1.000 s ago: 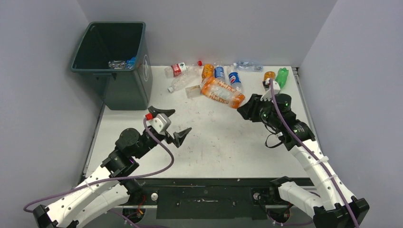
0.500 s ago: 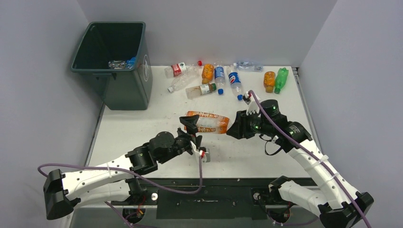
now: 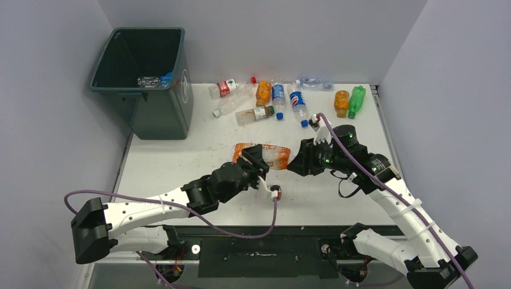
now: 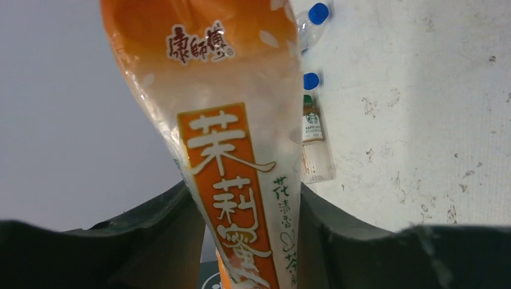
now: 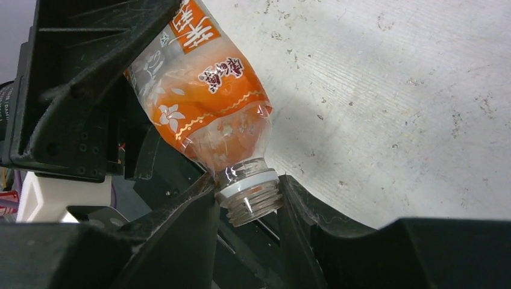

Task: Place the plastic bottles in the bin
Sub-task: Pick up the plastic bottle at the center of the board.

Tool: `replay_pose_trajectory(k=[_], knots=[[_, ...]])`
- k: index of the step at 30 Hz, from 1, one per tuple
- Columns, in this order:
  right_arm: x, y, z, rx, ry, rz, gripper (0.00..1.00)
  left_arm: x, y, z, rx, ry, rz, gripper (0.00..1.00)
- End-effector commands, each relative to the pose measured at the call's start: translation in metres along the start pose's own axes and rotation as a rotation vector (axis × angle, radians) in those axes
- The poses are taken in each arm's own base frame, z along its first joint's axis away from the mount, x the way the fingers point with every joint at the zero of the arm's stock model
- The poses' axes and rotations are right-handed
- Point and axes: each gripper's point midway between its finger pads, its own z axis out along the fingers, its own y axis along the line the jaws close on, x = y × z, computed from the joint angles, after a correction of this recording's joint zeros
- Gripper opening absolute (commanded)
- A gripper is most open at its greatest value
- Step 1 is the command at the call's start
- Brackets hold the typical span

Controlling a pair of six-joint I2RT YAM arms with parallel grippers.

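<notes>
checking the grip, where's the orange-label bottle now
Mid-table in the top view, the orange-label bottle is double-gripped: left claw around its body, right claw pinching its uncapped neck.

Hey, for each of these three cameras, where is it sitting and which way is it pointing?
Top external: above and behind the arms, looking down on table, bin, both arms.
Left wrist: on the left gripper, facing along the orange-labelled bottle; its fingers show.
Right wrist: on the right gripper, facing the bottle's open neck; its fingers show.
Shared: all see that bottle.
</notes>
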Motion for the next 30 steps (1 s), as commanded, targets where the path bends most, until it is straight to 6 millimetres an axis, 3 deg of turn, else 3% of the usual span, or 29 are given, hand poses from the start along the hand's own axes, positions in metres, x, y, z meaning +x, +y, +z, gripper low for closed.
replay_pose_trajectory(k=[1,3,5,7,9,13,15,20,24,30], knots=[[-0.023,0.023,-0.018,-0.065,-0.095,-0.043,0.05,-0.007,0.058,-0.006,-0.204,0.008,-0.062,0.39],[-0.027,0.027,-0.022,-0.078,-0.117,-0.043,0.06,-0.009,0.063,-0.008,-0.224,-0.001,-0.112,0.36],[-0.033,0.032,-0.027,-0.095,-0.155,-0.053,0.41,-0.012,0.071,-0.013,-0.252,-0.022,-0.199,0.34],[-0.044,0.038,-0.035,-0.109,-0.215,-0.073,0.69,-0.017,0.079,-0.019,-0.279,-0.056,-0.345,0.33],[-0.055,0.041,-0.047,-0.104,-0.302,-0.094,0.82,-0.028,0.082,-0.026,-0.251,-0.123,-0.511,0.32],[-0.074,0.053,-0.077,-0.153,-0.521,-0.123,0.99,-0.058,0.077,-0.039,-0.146,-0.284,-0.798,0.29],[-0.078,0.057,-0.090,-0.191,-0.633,-0.120,0.91,-0.074,0.075,-0.048,-0.086,-0.387,-0.925,0.29],[-0.074,0.081,-0.121,-0.380,-0.852,-0.175,0.90,-0.106,0.072,-0.080,0.110,-0.697,-1.199,0.31],[-0.069,0.099,-0.122,-0.490,-0.859,-0.252,0.90,-0.112,0.083,-0.098,0.246,-0.861,-1.431,0.32],[-0.077,0.118,-0.113,-0.656,-0.863,-0.254,0.90,-0.122,0.086,-0.106,0.382,-0.999,-1.556,0.32]])
